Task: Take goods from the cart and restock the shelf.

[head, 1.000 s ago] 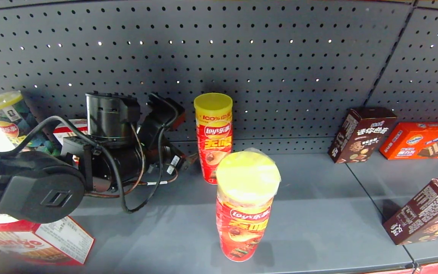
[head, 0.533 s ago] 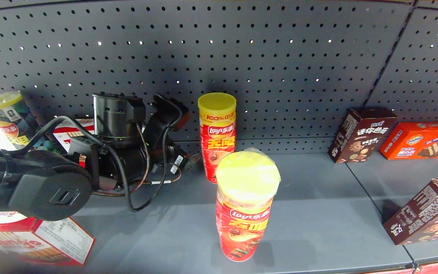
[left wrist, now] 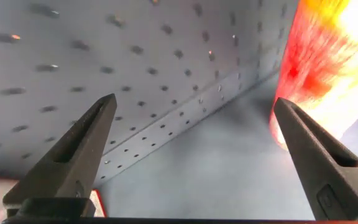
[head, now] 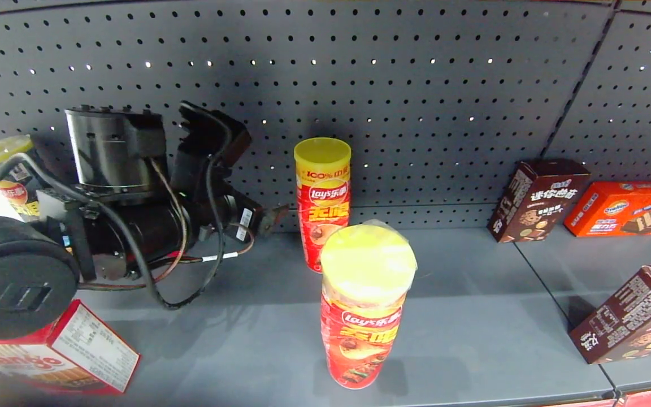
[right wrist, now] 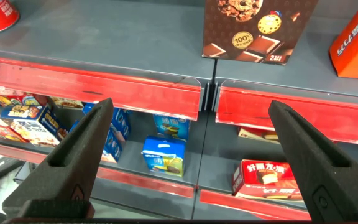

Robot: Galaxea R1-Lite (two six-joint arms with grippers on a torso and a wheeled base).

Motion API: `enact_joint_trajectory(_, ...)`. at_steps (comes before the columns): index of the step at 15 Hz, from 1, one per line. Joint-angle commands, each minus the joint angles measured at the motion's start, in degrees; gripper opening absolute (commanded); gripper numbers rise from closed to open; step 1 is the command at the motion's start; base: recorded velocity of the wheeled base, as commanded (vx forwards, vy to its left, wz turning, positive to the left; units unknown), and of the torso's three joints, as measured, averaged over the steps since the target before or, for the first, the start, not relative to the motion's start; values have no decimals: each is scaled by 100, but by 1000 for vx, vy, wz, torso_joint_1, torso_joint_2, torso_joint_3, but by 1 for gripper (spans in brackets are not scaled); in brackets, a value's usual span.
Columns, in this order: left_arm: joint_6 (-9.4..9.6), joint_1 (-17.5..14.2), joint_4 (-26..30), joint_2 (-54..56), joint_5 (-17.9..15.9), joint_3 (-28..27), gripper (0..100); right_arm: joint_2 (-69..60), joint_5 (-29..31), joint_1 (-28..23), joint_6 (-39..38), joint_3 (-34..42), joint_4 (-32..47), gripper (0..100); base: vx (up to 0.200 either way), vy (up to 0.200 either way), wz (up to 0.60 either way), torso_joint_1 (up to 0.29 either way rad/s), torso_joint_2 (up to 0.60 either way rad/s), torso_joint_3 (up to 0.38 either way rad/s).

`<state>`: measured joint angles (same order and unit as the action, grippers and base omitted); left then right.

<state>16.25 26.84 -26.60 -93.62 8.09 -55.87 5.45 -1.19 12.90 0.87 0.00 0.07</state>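
Two red chip cans with yellow lids stand upright on the grey shelf (head: pixel 472 316). The rear can (head: pixel 322 203) is by the pegboard and the front can (head: pixel 366 305) is nearer the edge. My left gripper (head: pixel 272 216) hovers just left of the rear can, a little above the shelf and apart from it. In the left wrist view the left gripper (left wrist: pixel 194 102) is open with nothing between its fingers, and the rear can (left wrist: pixel 316 68) shows as a red blur beside one finger. My right gripper (right wrist: pixel 190 106) is open and empty, facing the shelf's red front rails (right wrist: pixel 135 84).
Brown boxes (head: pixel 537 198) (head: pixel 630 316) and an orange box (head: pixel 625 206) occupy the shelf's right side. A red wafer box (head: pixel 54 356) lies front left, under my left arm. Another can (head: pixel 12 169) stands far left. Lower shelves hold packets (right wrist: pixel 163 155). Free shelf lies between the cans and the brown boxes.
The rear can shifted slightly right, then stayed put. My left arm has since drawn back to the left and risen, leaving a gap between gripper and can.
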Motion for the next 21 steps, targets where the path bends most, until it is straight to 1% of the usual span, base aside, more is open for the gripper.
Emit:
enact_joint_trajectory(1, -228, 137, -29, 732, -27, 261, 100, 9, -4, 2, 1, 0, 1, 100, 0, 0, 0, 0, 0, 0)
enact_joint_trajectory(2, -395, 234, -29, 1162, -27, 489, 100, 9, -4, 2, 1, 0, 10, 100, 0, 0, 0, 0, 0, 0)
enact_joint_trajectory(3, -474, 295, -38, 1382, -27, 604, 100, 9, -4, 2, 1, 0, 1, 100, 0, 0, 0, 0, 0, 0)
enact_joint_trajectory(4, -526, 365, -47, 1742, -10, 832, 100, 9, -4, 2, 1, 0, 1, 100, 0, 0, 0, 0, 0, 0)
enact_joint_trajectory(6, -562, 383, 14, 2665, -62, 1315, 100, 9, -4, 2, 1, 0, 1, 100, 0, 0, 0, 0, 0, 0)
enact_joint_trajectory(8, -544, 409, 67, 3649, -89, 1755, 100, 9, -4, 2, 1, 0, 1, 100, 0, 0, 0, 0, 0, 0)
enact_joint_trajectory(9, -544, 427, 173, 4045, -89, 1904, 100, 9, -4, 2, 1, 0, 1, 100, 0, 0, 0, 0, 0, 0)
enact_joint_trajectory(11, -509, 418, 586, 4792, -89, 2106, 100, 9, -4, 2, 1, 0, 1, 100, 0, 0, 0, 0, 0, 0)
enact_joint_trajectory(12, -535, 198, 999, 5328, -98, 2282, 100, 9, -4, 2, 1, 0, 1, 100, 0, 0, 0, 0, 0, 0)
enact_joint_trajectory(13, -544, -197, 1060, 5759, -106, 2528, 100, 9, -4, 2, 1, 0, 1, 100, 0, 0, 0, 0, 0, 0)
enact_joint_trajectory(14, -544, -575, 920, 6137, -115, 2836, 100, 9, -4, 2, 1, 0, 1, 100, 0, 0, 0, 0, 0, 0)
enact_joint_trajectory(16, -535, -1322, 841, 6857, -133, 3478, 100, 9, -4, 2, 1, 0, 1, 100, 0, 0, 0, 0, 0, 0)
enact_joint_trajectory(17, -535, -1674, 885, 7165, -379, 3741, 100, 9, -4, 2, 1, 0, 1, 100, 0, 0, 0, 0, 0, 0)
enact_joint_trajectory(18, -553, -2025, 946, 7525, -889, 3979, 100, 9, -4, 2, 1, 0, 1, 100, 0, 0, 0, 0, 0, 0)
enact_joint_trajectory(19, -588, -2306, 1034, 7877, -1425, 4207, 100, 9, -4, 2, 1, 0, 1, 100, 0, 0, 0, 0, 0, 0)
enact_joint_trajectory(20, -693, -2438, 1139, 8088, -1697, 4365, 100, 9, -4, 2, 1, 0, 1, 100, 0, 0, 0, 0, 0, 0)
enact_joint_trajectory(21, -790, -2588, 1430, 8440, -1978, 4611, 100, 9, -4, 2, 1, 0, 1, 100, 0, 0, 0, 0, 0, 0)
